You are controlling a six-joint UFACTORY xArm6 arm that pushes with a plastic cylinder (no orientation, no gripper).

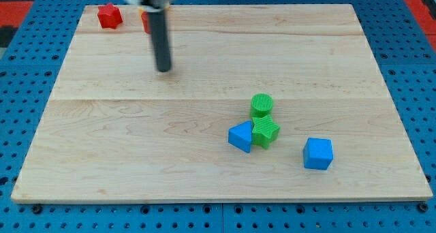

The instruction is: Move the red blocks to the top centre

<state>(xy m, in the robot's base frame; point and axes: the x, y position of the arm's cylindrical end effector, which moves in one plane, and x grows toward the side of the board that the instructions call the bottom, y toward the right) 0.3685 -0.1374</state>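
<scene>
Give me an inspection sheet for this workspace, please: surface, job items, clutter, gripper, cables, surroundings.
Surface: wooden board, light planks, flat.
Job's things: red block near the view's top left corner; a second red block beside it, mostly hidden behind the rod, shape unclear.
Clutter: green cylinder, green star block and blue triangular block clustered right of centre; blue cube apart, further right.
Grippers: right one in view, over the board; my tip sits below and right of the red blocks, touching neither.
Cables: nothing seen.
Surroundings: blue pegboard around the board.
</scene>
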